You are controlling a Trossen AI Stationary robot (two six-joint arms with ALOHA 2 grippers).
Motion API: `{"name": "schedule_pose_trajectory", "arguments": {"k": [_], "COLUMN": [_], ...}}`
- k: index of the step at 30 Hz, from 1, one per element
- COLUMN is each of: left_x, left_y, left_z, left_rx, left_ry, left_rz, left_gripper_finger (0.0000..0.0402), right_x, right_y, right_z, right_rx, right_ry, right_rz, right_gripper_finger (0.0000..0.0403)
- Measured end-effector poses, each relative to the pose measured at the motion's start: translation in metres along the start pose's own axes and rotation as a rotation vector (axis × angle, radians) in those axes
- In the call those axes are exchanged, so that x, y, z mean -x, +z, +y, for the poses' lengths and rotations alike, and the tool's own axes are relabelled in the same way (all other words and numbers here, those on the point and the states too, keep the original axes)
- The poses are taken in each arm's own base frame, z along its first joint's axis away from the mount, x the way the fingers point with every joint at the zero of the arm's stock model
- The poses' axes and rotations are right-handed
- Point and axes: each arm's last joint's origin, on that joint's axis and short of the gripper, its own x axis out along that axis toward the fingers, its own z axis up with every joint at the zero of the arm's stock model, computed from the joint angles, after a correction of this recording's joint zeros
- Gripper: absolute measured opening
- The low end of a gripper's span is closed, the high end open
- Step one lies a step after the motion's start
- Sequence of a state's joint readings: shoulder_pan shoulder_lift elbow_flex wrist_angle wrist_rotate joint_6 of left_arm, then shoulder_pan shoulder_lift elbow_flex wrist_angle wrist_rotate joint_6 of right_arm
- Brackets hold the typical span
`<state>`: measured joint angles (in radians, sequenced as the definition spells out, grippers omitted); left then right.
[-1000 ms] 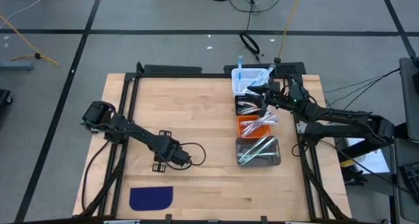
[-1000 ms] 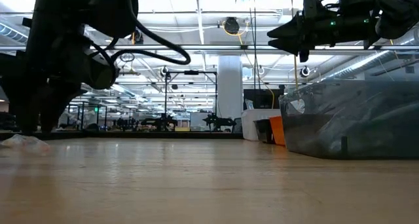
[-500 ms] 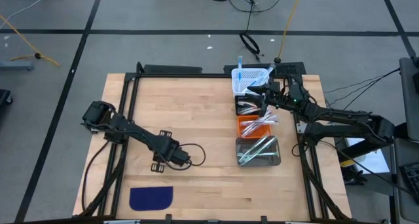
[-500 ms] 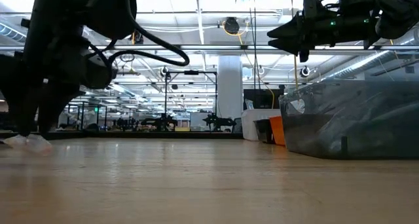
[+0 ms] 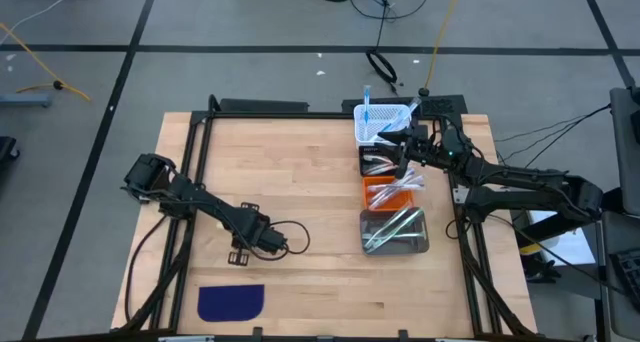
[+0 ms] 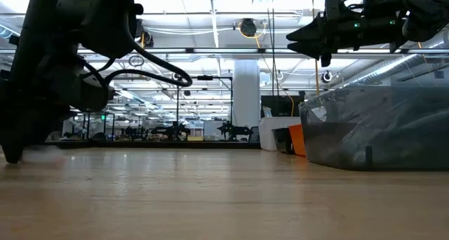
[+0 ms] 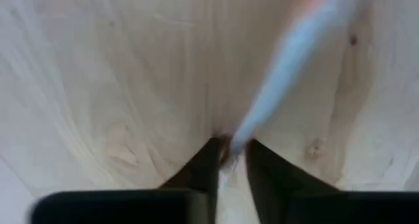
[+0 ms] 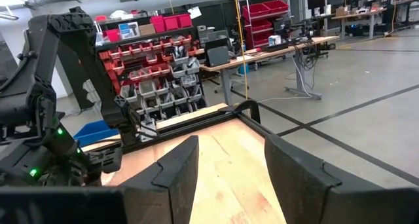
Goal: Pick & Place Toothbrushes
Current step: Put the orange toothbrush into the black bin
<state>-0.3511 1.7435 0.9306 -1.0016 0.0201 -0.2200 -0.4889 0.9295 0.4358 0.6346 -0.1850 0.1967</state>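
Observation:
One toothbrush (image 7: 288, 60), light blue and white with an orange far end, lies flat on the wooden table (image 5: 300, 172). My left gripper (image 7: 232, 145) points down at the table's near left (image 5: 240, 254), its fingers closed to a narrow gap on the toothbrush's near end. My right gripper (image 5: 403, 148) hangs level and open above the bins at the right, nothing between its fingers (image 8: 229, 152). More toothbrushes lie in the white basket (image 5: 385, 122), black bin (image 5: 378, 163), orange bin (image 5: 392, 192) and clear bin (image 5: 395, 230). My left gripper pinches the toothbrush's near end (image 7: 237, 137) between its two fingertips. The fingers come from above, pointing steeply down. The rest of the toothbrush lies on the table, running away from the fingers.
A dark blue cloth patch (image 5: 230, 302) lies near the table's front left corner. The bins stand in a row along the right side. A black frame (image 5: 200, 132) borders the table. Bare wood spreads between the left gripper and the bins.
My left gripper has sunk straight down to the tabletop, onto the small white thing that showed beside its fingers in the low view and still shows just right of them. My right arm has kept still.

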Motion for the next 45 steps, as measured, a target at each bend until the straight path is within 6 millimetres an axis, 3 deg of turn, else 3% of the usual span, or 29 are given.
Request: {"name": "schedule_pose_trajectory", "arguments": {"k": [4, 12, 20, 27, 32, 39, 45], "left_x": [0.000, 0.014, 0.067, 0.125, 0.161, 0.192, 0.203], "left_y": [0.002, 0.014, 0.043, 0.066, 0.083, 0.103, 0.106], "left_z": [0.000, 0.004, 0.017, 0.048, 0.070, 0.092, 0.107], "left_rx": [-0.023, 0.042, 0.082, 0.212, 0.204, 0.164, 0.178], "left_ry": [-0.013, 0.042, 0.211, 0.351, 0.378, 0.381, 0.361], "left_rz": [-0.022, -0.087, -0.307, -0.561, -0.781, -1.130, -1.254], "left_gripper_finger": [0.0012, 0.0006, 0.0004, 0.0003, 0.0006, 0.0006, 0.0007], "right_x": [0.000, 0.000, 0.000, -0.002, -0.002, -0.002, -0.001], "right_y": [0.000, -0.003, -0.006, -0.008, -0.009, -0.011, -0.008], "right_z": [0.000, -0.001, 0.003, 0.016, 0.025, 0.038, 0.050], "right_rx": [0.000, -0.007, -0.029, -0.002, 0.004, 0.020, 0.053], "right_ry": [-0.001, -0.007, 0.012, 0.102, 0.168, 0.236, 0.304], "right_rz": [0.003, 0.034, 0.058, 0.069, 0.071, 0.073, 0.023], "right_gripper_finger": [0.0167, 0.0166, 0.0165, 0.0165, 0.0164, 0.0164, 0.0164]}}
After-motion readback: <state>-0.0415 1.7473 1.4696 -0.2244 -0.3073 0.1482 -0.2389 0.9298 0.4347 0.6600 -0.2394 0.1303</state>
